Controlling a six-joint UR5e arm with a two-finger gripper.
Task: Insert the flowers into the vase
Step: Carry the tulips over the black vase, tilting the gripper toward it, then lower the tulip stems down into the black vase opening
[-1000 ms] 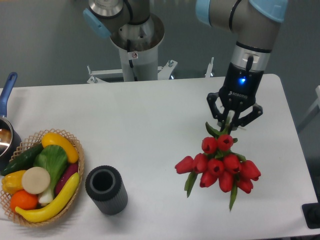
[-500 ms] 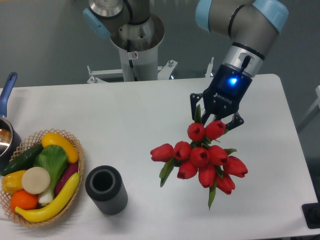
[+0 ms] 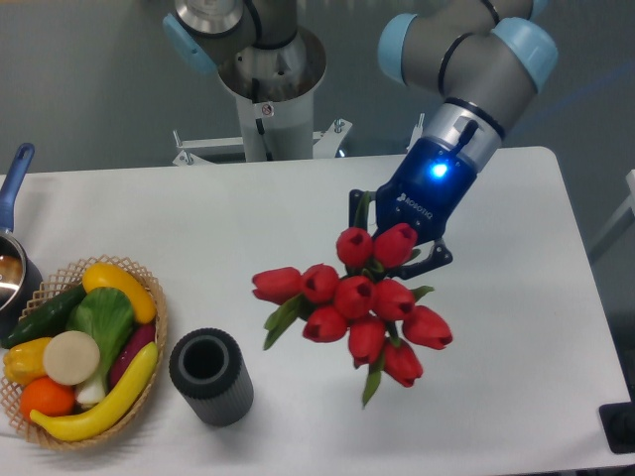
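Gripper (image 3: 389, 238) clamped on the stems of the flowers (image 3: 349, 302), fingers mostly hidden behind the top blooms; black finger links show on both sides of the bunch. Blue light lit on the gripper body, arm (image 3: 466, 59) coming in from upper right, tilted down-left. Flowers held up off the table (image 3: 248, 228), red heads fanned out toward the camera, one bloom sticking out far left, green leaves hanging at lower left and bottom of the bunch. Bunch sits mid-table, right of and above the vase (image 3: 209, 376) in the picture, apart from it, not touching. Vase upright near the front edge, dark ribbed cylinder, round mouth open and dark inside, nothing seen in it. Just left of the vase, a wicker basket (image 3: 155, 317), close to it, can't tell if touching. Basket holds a banana (image 3: 99, 402), an orange (image 3: 47, 397), a cucumber (image 3: 45, 313), a yellow pepper (image 3: 121, 288), a white-cut green veg (image 3: 84, 342) and a purple piece partly hidden. Pot (image 3: 14, 260) with blue handle at far left edge, cut off by the frame. Robot base column (image 3: 266, 79) behind the table at top centre. Dark block (image 3: 621, 426) at the lower right edge, partly out of view.
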